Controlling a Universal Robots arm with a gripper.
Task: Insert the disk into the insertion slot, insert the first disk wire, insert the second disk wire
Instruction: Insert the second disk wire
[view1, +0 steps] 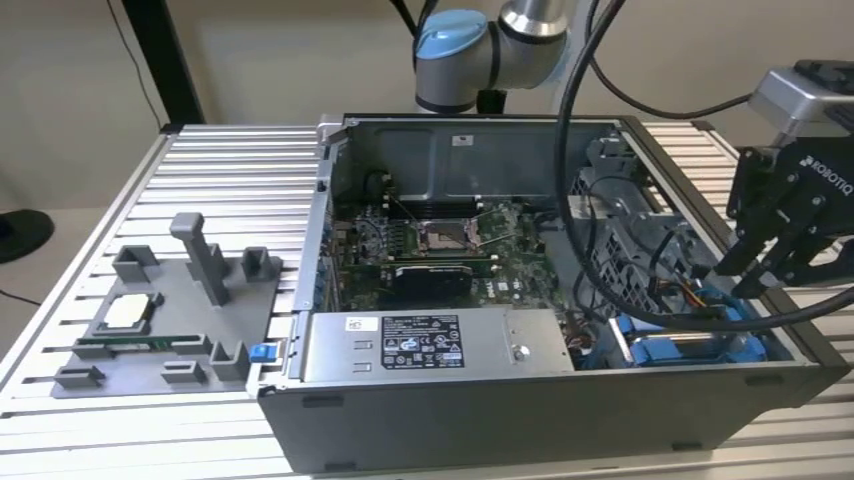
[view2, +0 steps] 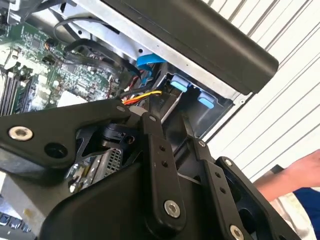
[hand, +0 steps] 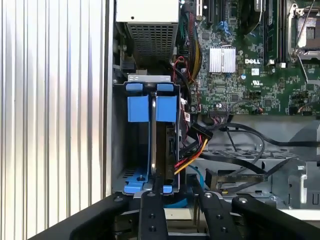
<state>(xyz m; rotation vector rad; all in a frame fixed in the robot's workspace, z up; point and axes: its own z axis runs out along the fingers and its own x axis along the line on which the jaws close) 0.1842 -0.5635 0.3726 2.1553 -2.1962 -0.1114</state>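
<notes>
- The grey parts tray (view1: 147, 320) sits at 9 o'clock of the open computer case (view1: 534, 420) in the exterior view, well apart from the work.
- The power-supply box (view1: 427, 345) lies along the case's near wall, with the motherboard (view1: 441, 245) at its 12 o'clock.
- The insertion slot (hand: 119, 145) fills the case's near corner, at 3 o'clock of the power-supply box in the exterior view.
- The disk (view1: 694, 350) appears to be seated in that slot, with its blue carrier showing. In the exterior view its long axis runs roughly 9 to 3 o'clock. In the first wrist view it is seen edge-on (hand: 165, 150).
- A yellow, red and black wire bundle (hand: 192, 150) with a black plug lies just beside the disk's flat side. A blue flat cable (view2: 150, 61) loops near it. I cannot tell whether either is plugged in.
- The gripper (view1: 767, 282) hangs above the case's rim on the exterior view's right, and the disk is near it, at about 7 o'clock.
- In both wrist views the gripper (hand: 180, 197) (view2: 170, 120) has its fingers apart with nothing clamped between them.
- The gap between the fingers lies across the disk's long axis at one end of the slot, towards the side where the wires run. I judge the disk step done and the wire steps in hand.
</notes>
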